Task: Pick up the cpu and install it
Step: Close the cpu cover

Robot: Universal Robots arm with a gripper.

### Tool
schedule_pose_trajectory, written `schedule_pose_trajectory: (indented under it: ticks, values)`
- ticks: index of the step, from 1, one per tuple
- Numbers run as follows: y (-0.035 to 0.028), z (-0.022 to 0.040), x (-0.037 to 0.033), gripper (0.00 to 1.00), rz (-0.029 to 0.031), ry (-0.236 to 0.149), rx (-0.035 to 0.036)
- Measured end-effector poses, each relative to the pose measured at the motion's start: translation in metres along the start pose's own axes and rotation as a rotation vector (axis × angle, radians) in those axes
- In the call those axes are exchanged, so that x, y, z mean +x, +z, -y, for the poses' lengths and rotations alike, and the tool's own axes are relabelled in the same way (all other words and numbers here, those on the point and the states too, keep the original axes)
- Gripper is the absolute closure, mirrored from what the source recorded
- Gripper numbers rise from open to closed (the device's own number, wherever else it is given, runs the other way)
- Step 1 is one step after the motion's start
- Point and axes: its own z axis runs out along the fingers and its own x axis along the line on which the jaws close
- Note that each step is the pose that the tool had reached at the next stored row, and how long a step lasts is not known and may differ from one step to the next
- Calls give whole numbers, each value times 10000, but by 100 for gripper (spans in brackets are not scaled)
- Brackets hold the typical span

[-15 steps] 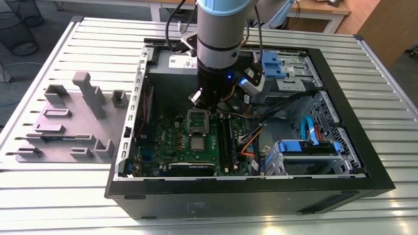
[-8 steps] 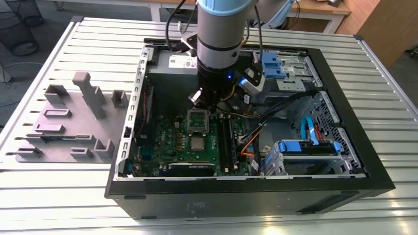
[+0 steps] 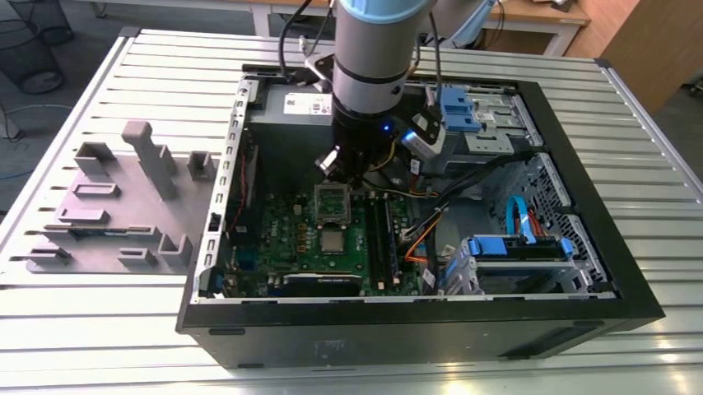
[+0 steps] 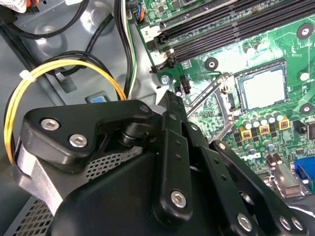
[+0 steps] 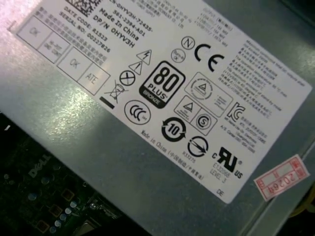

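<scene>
Since the cpu (image 3: 331, 239) already lies flat in its socket, nearest, any pressing should stay square and gentle, I judge. Just beyond stands the raised socket frame (image 3: 332, 202), with the gripper (image 3: 338, 170) above it, closed. Farthest, the power supply (image 5: 98, 147) bears a printed white label (image 5: 162, 83) and a red sticker (image 5: 282, 181).

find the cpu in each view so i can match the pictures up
exterior view: the cpu sits on the green motherboard, mid-case.
second wrist view: the cpu lies in its socket on the board.
first wrist view: faces the power supply label.
shared landmark: the black memory slots beside the cpu in the exterior and second wrist views.
</scene>
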Motion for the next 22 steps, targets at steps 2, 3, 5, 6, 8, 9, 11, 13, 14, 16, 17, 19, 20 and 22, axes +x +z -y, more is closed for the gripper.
schedule_pose_trajectory:
  ticks: [2, 3, 5, 6, 8, 9, 11, 13, 14, 16, 17, 19, 20, 22]
  values:
    - [-7, 1, -2, 89, -51, 5, -38]
    - [-11, 1, -4, 89, -81, 8, -62]
    - [-21, 2, -6, 89, -143, 13, -111]
    - [-26, 3, -8, 89, -176, 16, -137]
    - [-37, 5, -11, 89, -251, 24, -194]
    - [-41, 6, -13, 89, -285, 27, -222]
    - [-50, 8, -16, 89, -354, 34, -275]
    - [-56, 11, -19, 89, -414, 42, -321]
    - [-58, 13, -22, 89, -440, 43, -342]
    - [-61, 16, -28, 89, -488, 46, -379]
    - [-62, 17, -30, 89, -506, 48, -393]
    - [-62, 19, -32, 89, -522, 49, -407]
    - [-61, 20, -33, 89, -529, 51, -412]
    - [-62, 21, -34, 89, -536, 52, -417]
